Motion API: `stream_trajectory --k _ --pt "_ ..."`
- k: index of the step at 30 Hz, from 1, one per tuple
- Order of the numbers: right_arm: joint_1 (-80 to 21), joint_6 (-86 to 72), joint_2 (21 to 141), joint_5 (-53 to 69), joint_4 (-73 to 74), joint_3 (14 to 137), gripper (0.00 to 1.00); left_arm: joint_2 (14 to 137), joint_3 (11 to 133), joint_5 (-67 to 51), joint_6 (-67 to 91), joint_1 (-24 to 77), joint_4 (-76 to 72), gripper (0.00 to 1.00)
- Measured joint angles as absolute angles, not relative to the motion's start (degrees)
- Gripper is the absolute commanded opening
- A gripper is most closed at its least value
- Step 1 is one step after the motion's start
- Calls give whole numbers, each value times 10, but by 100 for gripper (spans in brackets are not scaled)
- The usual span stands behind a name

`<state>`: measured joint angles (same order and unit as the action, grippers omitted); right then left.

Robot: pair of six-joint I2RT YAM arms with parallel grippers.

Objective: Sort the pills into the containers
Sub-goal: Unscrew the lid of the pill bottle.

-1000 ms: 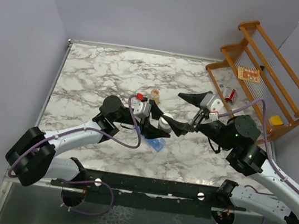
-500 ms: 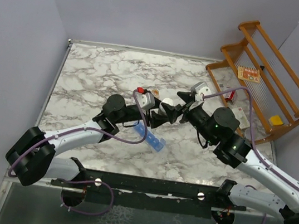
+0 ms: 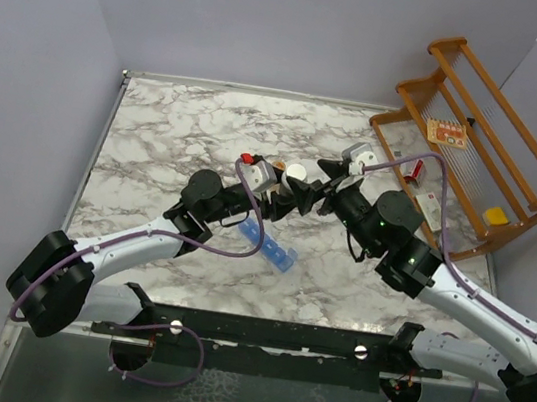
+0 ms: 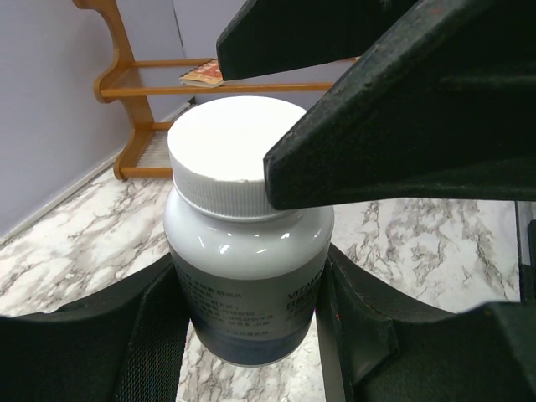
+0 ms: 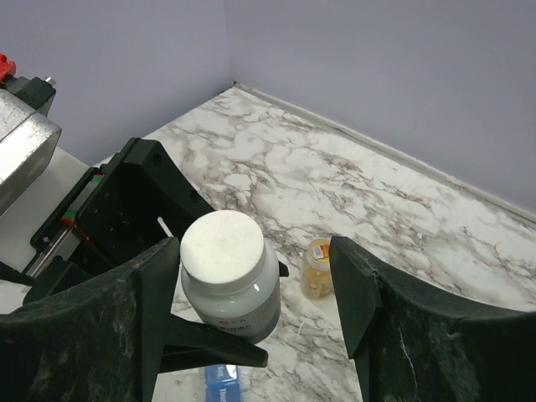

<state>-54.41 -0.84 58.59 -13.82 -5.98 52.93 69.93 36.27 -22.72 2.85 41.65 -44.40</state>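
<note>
— Left wrist view first: what's the left gripper [image 4: 243, 343] doing?
— Clamped on the grey bottle [image 4: 247, 276]; both fingers [image 4: 92, 335] press the lower body from either side; white cap [image 4: 222, 151] is on, with printed text on the label too small to read.
— Right gripper?
— Right gripper [image 5: 254, 249] has its jaws spread, reaching level toward the cap from the right; one jaw sits just beside the cap rim, the other stands well clear; can't tell if the near one touches; it holds nothing.
— Same in the top view?
— Yes; both grippers meet mid-table, tips together at the bottle; left arm reaches in from the left, right arm from the right.
— Where are the containers [image 3: 274, 253]?
— Blue strip lying flat on the marble table [image 3: 157, 134], slanted, on the near side of the two grippers, between the arms; nothing touches it; one end shows under the bottle in the right wrist view; can't tell if the lids are up or down.
— Anything else?
— Amber bottle [image 5: 318, 268] upright on the marble just beyond the grey one, apart from it; wooden rack [image 3: 482, 122] at the far right corner; pills not made out.
</note>
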Motion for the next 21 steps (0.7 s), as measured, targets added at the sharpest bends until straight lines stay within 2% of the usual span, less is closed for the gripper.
stream_trajectory --k 7,15,17,20,21 --pt "-544 -19 601 -138 -79 529 69 700 363 -222 28 417 -444 0" --pt "-545 -27 626 -139 -95 529 58 700 363 -217 28 417 -442 0" --pt "-547 -28 632 -139 -95 529 53 700 363 -216 28 417 -442 0" --pt "-548 -27 635 -139 -95 529 37 700 363 -216 26 417 -441 0" --pt "-550 -27 635 -139 -96 529 37 700 363 -216 26 417 -440 0"
